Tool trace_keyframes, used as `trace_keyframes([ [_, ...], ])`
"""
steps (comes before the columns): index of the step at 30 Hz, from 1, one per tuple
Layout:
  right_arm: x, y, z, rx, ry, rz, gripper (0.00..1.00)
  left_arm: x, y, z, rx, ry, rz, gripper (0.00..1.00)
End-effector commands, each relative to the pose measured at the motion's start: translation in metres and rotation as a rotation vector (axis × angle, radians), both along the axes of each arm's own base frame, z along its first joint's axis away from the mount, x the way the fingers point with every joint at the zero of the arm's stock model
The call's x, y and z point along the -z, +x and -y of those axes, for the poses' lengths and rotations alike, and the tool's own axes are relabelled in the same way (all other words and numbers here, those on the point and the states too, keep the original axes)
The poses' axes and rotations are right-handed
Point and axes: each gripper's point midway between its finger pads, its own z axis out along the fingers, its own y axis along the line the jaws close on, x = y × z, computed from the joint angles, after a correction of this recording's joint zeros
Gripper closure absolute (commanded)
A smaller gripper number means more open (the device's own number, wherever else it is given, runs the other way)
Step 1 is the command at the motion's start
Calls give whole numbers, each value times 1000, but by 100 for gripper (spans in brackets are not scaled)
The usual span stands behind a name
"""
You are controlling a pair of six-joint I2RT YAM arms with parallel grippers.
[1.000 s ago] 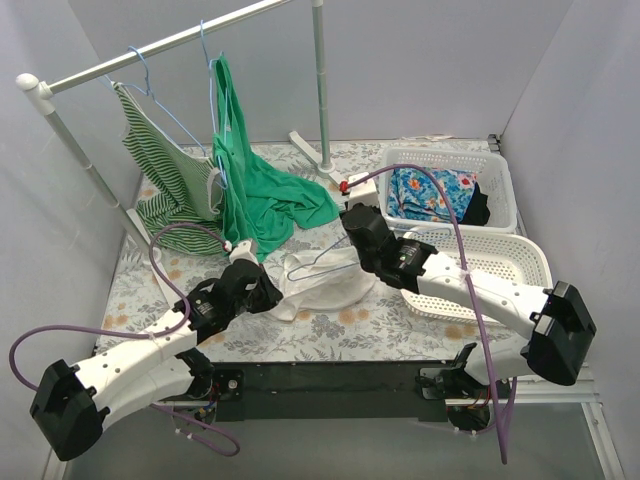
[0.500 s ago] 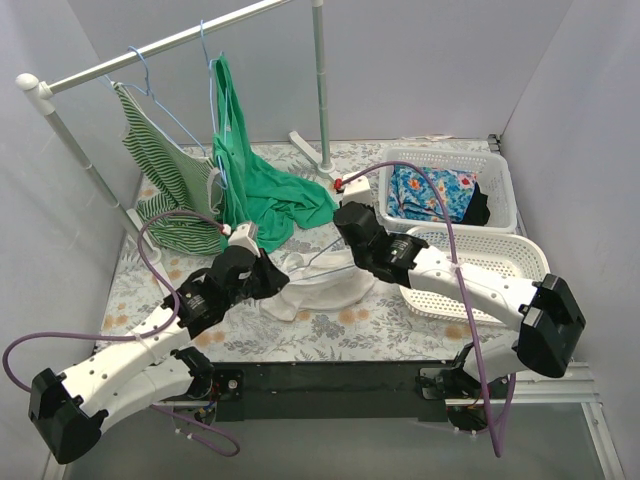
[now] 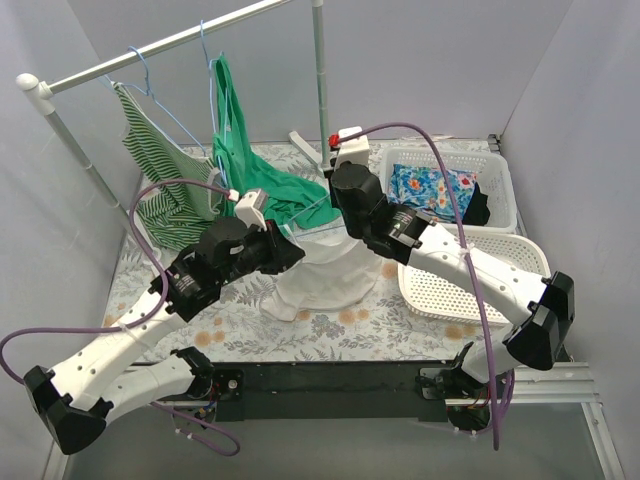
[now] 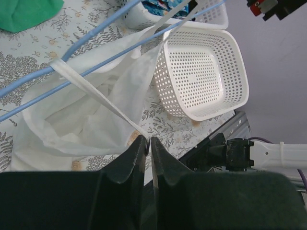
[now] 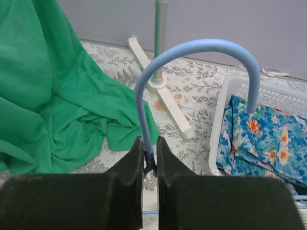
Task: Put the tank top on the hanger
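Two grasps: left nearly closed, right fully closed.
Left pincer (image 4: 146, 140): pinching the tank top (image 4: 72, 120) by one strap.
Right pincer (image 5: 149, 144): clamping the hanger (image 5: 201, 44) neck, below the hook.

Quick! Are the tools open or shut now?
Left tool: nearly closed on a strap of the tank top.
Right tool: closed on the hanger below its hook.

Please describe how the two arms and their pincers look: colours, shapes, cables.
Both arms have white tube-like links joined by bulky black joints. The left arm and the right arm each carry a thin purple cable looping free. A small white box tops each wrist; the right one shows a red spot. The left pincer and right pincer have two flat black fingers.
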Motion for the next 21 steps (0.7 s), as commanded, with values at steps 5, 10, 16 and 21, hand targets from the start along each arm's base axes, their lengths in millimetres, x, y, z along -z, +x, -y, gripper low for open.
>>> trace_keyframes([
  [5, -78, 0, -14, -62, 94, 83, 99, -53, 4, 14, 60, -60, 103, 81],
  [10, -128, -9, -14, -101, 136, 140, 99, -90, 20, 4, -27, -67, 198, 56],
  [16, -155, -17, -9, -127, 142, 173, 99, -165, 3, 7, 84, -153, 386, 31],
  [21, -171, -22, -5, -149, 164, 200, 99, -207, -20, 8, 203, -177, 502, 16],
])
